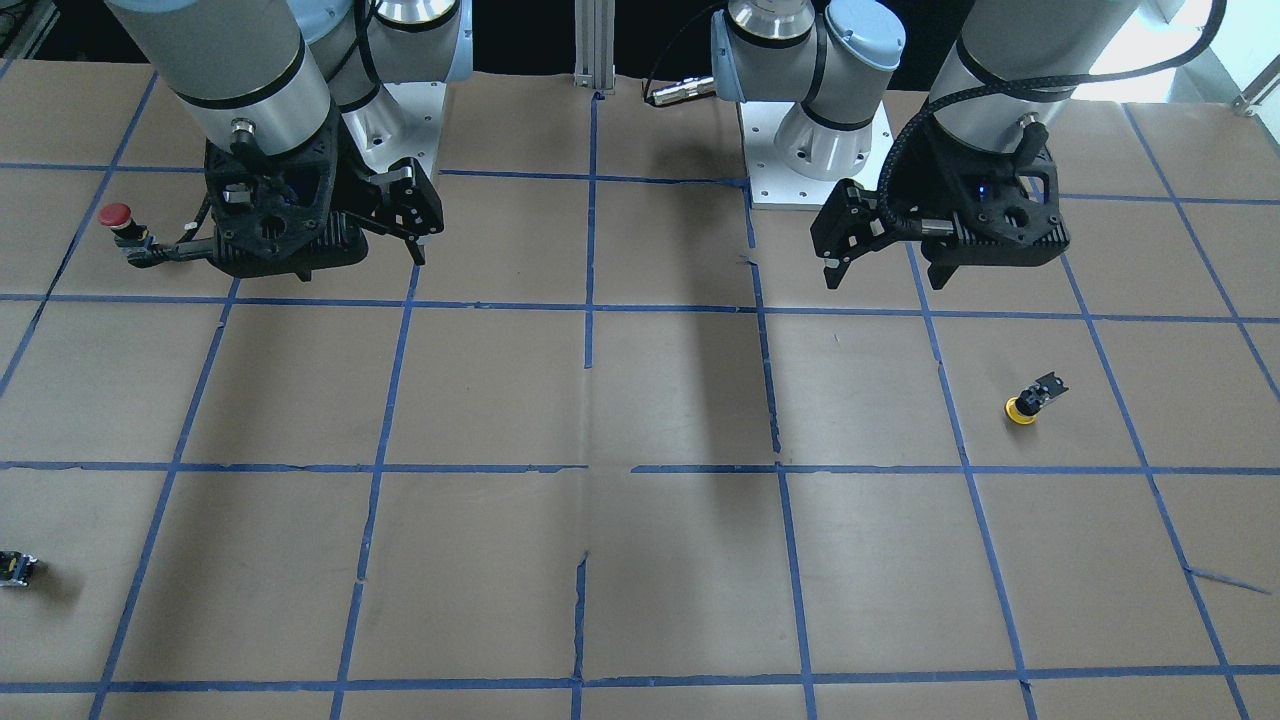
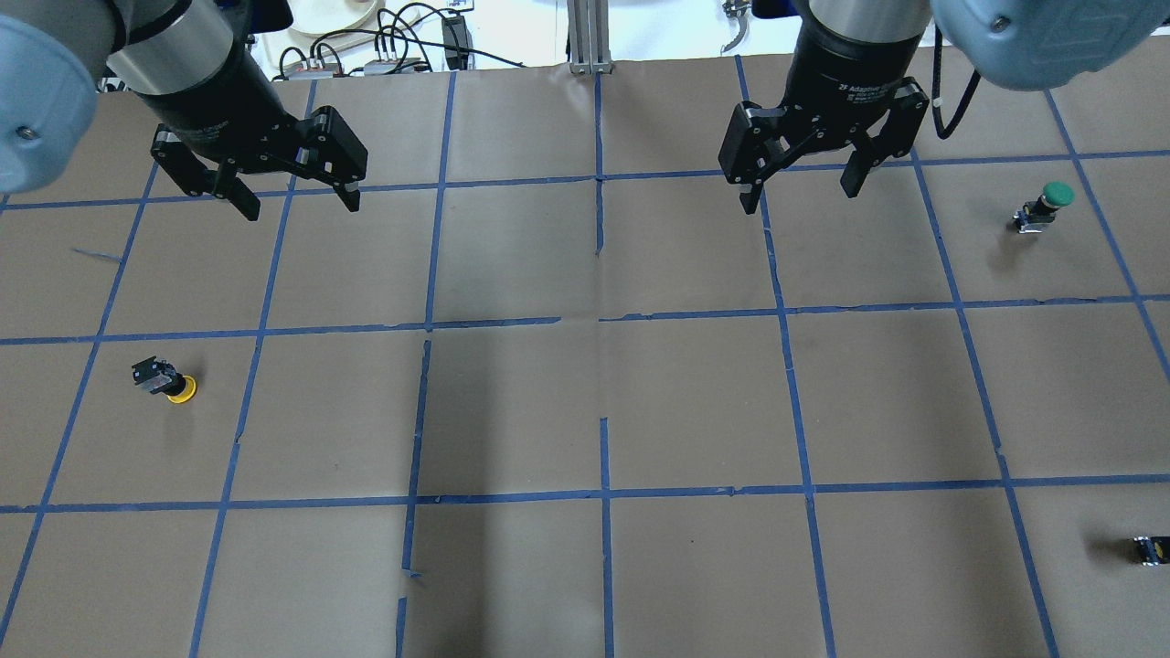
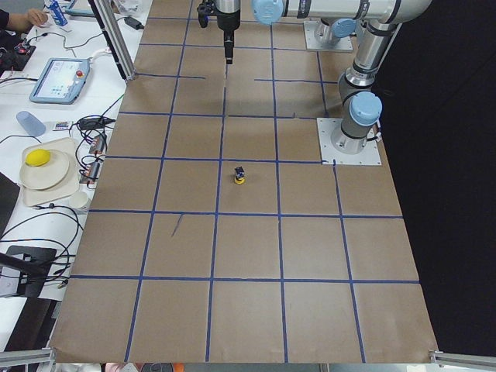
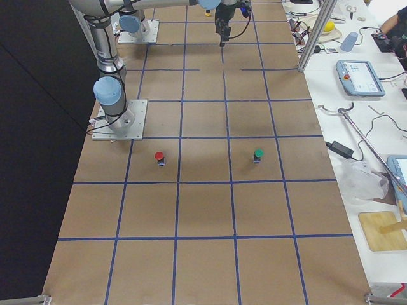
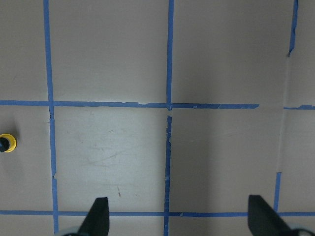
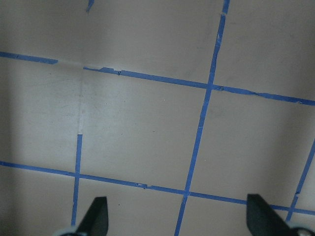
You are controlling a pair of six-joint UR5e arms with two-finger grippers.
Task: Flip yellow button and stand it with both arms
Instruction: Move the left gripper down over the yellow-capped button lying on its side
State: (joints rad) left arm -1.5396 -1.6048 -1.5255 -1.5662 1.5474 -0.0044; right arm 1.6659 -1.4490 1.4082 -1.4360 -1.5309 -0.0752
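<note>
The yellow button (image 1: 1030,400) rests on the brown paper on my left side, yellow cap on the table and black-grey body tilted upward. It also shows in the overhead view (image 2: 165,380), the exterior left view (image 3: 241,177) and at the left edge of the left wrist view (image 5: 7,143). My left gripper (image 2: 288,196) is open and empty, raised above the table, well apart from the button; its fingertips (image 5: 98,211) frame bare paper. My right gripper (image 2: 803,190) is open and empty, raised on the right side (image 6: 177,216).
A red-capped button (image 1: 118,222) stands near my right arm's base. A green-capped button (image 2: 1047,206) stands at the right. The red-capped button's black-grey body shows at the right edge of the overhead view. Blue tape lines grid the paper (image 2: 603,411).
</note>
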